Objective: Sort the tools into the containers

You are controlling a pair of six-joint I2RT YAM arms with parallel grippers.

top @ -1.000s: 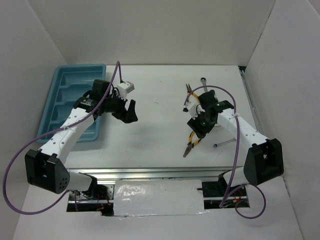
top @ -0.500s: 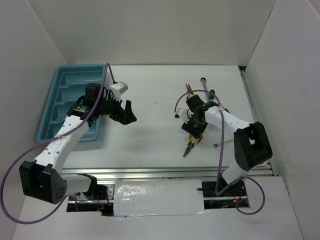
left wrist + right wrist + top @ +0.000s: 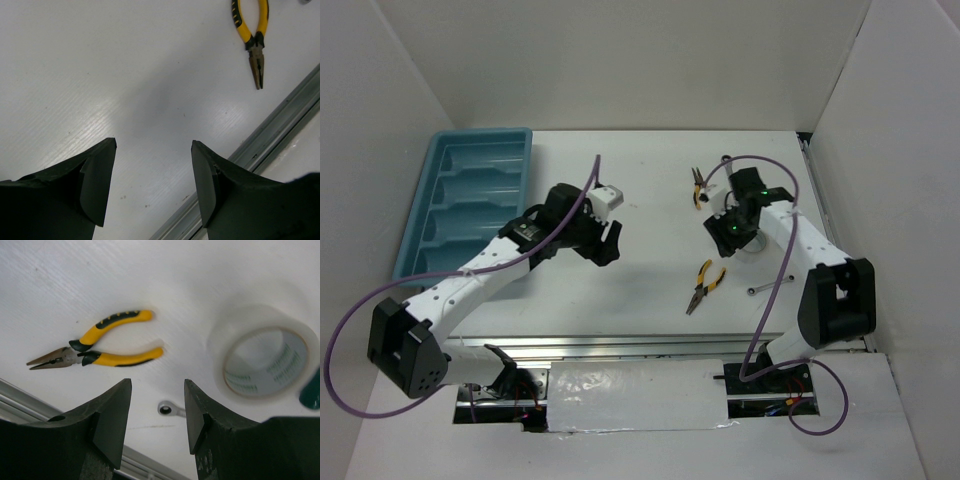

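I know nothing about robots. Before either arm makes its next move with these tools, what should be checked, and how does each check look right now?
1. Left pincer open and empty: ok.
2. Right pincer open and empty: ok.
3. Near pliers lying free, nothing on them: ok.
4. Tape ring beside the right pincer, not in it: ok.
5. Blue tray visible compartments have room: ok.
6. What the green thing at the right wrist view's edge is: cannot tell.

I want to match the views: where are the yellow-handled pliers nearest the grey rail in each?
Top external: yellow-handled pliers, right of centre.
Left wrist: pliers, top right corner.
Right wrist: pliers, left of centre.
Shared landmark: grey metal rail near their tips.
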